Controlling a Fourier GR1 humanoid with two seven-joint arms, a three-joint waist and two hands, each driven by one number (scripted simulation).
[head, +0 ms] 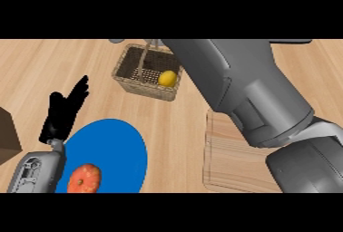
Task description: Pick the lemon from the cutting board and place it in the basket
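Observation:
The yellow lemon (167,78) lies inside the wicker basket (134,86), against its right wall. A pale wooden cutting board (231,167) sits at the lower right with nothing showing on its visible part. My right forearm (248,90) stretches up from the lower right across the board toward the basket's right side; its hand is hidden behind the arm. At the left, my left hand (64,113) stands open and still with fingers straight and pointing up.
A blue plate (117,145) lies at the lower left with an orange-red fruit (84,178) on it. The corner of a brown box (8,136) shows at the left edge. Wooden countertop surrounds everything.

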